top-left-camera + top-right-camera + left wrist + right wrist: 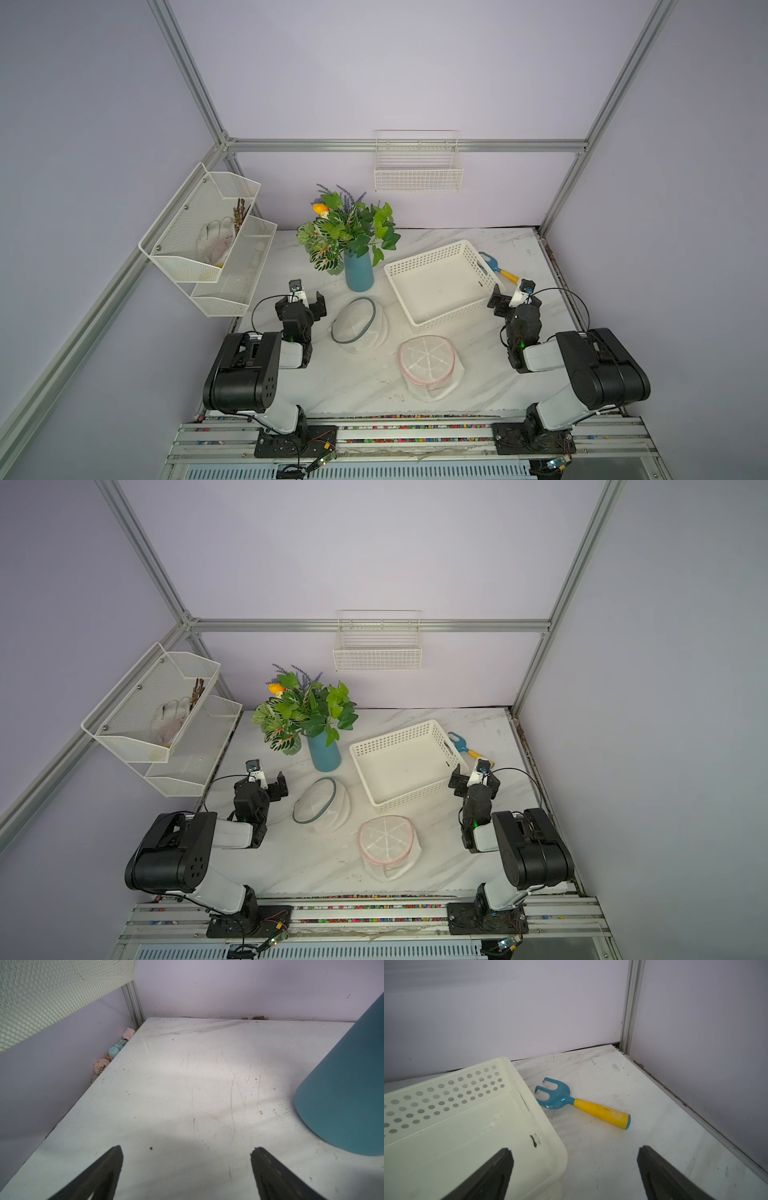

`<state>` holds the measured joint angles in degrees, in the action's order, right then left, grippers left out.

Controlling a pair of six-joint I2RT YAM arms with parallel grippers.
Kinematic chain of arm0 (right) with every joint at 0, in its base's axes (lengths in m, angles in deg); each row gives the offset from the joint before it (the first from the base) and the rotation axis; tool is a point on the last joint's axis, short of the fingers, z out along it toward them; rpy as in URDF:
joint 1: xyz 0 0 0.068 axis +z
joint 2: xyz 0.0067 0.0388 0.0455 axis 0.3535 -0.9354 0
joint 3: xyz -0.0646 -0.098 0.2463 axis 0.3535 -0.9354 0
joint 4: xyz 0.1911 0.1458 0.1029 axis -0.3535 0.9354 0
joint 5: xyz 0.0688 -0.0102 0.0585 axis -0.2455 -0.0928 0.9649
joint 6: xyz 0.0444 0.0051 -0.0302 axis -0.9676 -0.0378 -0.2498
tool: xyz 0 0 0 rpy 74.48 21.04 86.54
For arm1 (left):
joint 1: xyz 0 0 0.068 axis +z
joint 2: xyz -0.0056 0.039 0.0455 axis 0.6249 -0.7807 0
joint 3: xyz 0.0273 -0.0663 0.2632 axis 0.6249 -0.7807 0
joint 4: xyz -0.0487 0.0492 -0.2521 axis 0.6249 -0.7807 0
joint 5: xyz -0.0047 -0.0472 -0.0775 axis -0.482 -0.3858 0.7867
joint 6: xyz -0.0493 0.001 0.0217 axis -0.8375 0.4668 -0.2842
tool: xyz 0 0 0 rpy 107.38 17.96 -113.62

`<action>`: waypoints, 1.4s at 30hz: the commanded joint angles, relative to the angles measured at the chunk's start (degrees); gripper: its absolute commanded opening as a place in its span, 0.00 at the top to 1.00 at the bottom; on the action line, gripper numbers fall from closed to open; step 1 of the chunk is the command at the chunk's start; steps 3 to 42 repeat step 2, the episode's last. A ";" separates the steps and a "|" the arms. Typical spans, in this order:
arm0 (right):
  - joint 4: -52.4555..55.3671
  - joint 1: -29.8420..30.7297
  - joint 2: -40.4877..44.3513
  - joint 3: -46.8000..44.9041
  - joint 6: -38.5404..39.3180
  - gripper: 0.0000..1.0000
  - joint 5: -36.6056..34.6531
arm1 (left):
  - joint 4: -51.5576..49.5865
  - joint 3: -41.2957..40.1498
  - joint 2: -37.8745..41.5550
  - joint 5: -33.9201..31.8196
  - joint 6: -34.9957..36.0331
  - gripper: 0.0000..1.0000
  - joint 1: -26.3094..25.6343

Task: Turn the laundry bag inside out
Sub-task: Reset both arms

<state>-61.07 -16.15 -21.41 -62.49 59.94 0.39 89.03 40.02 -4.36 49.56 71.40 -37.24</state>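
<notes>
Laundry bag (360,328), dark-rimmed, lies just right of the open, empty left end effector (303,303), farther from the open right end effector (515,300).

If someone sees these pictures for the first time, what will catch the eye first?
A leafy green plant in a teal vase stands toward the table's back. Beside it sits a white perforated plastic basket; in front lie a grey-rimmed round mesh laundry bag and a pink-rimmed one.
</notes>
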 commanded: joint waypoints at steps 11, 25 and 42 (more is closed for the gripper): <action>-1.59 0.17 -0.07 -0.15 0.38 0.01 0.04 | 0.99 0.77 1.12 0.53 -0.69 0.00 0.06; -1.59 0.17 -0.07 -0.15 0.38 0.01 0.04 | 0.99 0.77 1.12 0.53 -0.69 0.00 0.06; -1.59 0.17 -0.07 -0.15 0.38 0.01 0.04 | 0.99 0.77 1.12 0.53 -0.69 0.00 0.06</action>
